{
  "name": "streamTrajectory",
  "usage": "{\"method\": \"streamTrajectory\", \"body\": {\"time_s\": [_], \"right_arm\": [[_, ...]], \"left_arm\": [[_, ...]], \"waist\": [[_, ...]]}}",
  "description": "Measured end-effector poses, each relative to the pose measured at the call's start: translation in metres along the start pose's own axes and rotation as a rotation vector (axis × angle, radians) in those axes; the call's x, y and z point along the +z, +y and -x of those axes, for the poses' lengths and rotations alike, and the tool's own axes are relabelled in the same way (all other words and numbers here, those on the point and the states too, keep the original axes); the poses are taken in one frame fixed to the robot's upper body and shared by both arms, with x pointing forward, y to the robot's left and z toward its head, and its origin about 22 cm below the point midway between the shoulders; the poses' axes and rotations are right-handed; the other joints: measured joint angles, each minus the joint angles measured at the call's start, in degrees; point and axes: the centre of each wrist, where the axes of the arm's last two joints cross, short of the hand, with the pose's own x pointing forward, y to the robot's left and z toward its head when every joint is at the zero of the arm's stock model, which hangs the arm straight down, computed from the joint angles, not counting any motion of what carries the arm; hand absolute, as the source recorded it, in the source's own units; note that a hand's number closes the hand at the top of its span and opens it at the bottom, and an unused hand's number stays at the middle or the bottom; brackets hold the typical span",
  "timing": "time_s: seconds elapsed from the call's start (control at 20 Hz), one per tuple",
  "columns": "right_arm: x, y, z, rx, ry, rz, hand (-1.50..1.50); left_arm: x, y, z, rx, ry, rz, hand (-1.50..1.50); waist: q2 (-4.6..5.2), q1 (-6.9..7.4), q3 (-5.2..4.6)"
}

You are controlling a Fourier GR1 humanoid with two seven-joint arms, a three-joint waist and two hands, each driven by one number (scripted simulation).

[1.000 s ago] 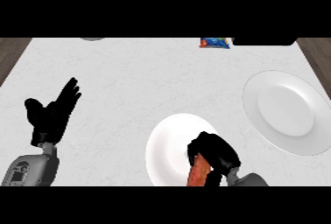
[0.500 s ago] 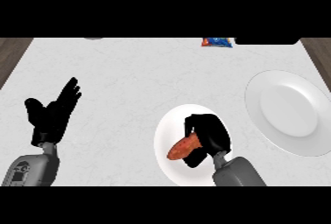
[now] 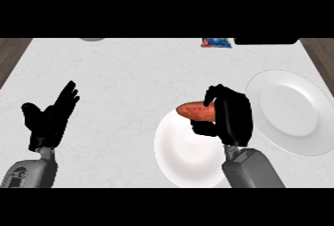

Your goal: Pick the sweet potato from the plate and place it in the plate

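The stubby, reddish-orange sweet potato (image 3: 195,111) juts left from the right hand's (image 3: 235,123) curled fingers (image 3: 210,96), which grasp it. Half a second ago it hung over the near plate's (image 3: 186,165) middle; now it is over that plate's far rim. The second plate (image 3: 294,110) lies right of the fingers.

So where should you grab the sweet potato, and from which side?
Near its right end, from the right, as the right hand does: it curls across the sweet potato, whose rounded left end pokes out. It is long and lies sideways, so a grip across its narrow width fits.
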Motion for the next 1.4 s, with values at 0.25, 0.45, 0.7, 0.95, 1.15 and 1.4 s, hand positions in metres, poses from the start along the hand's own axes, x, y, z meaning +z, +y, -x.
{"method": "streamTrajectory", "body": {"time_s": [0.25, 0.45, 0.7, 0.95, 1.15, 1.4], "right_arm": [[-0.016, -0.027, 0.011, -0.038, 0.123, 0.146, 1.50], [-0.024, -0.047, 0.045, -0.086, 0.209, 0.191, 1.50], [-0.037, -0.059, 0.095, -0.096, 0.291, 0.230, 1.50], [-0.039, -0.065, 0.155, -0.079, 0.349, 0.236, 1.50], [-0.044, -0.067, 0.199, -0.035, 0.382, 0.190, 1.50], [-0.045, -0.061, 0.235, -0.075, 0.442, 0.053, -1.50]], "left_arm": [[0.004, -0.007, -0.005, -0.002, -0.009, 0.003, 0.00], [0.001, -0.006, -0.004, -0.003, -0.013, 0.004, 0.00], [-0.005, -0.009, -0.007, 0.002, -0.012, 0.009, 0.00], [-0.004, -0.007, -0.005, 0.007, -0.014, 0.010, 0.00], [-0.005, -0.004, -0.004, 0.003, -0.005, 0.020, 0.00], [-0.005, -0.004, -0.004, 0.004, -0.009, 0.017, 0.00]], "waist": [[0.14, 0.29, 0.03], [0.24, 0.22, 0.03], [0.32, 0.36, 0.04], [0.36, 0.49, 0.05], [0.42, 0.65, 0.06], [0.46, 0.78, 0.08]]}}
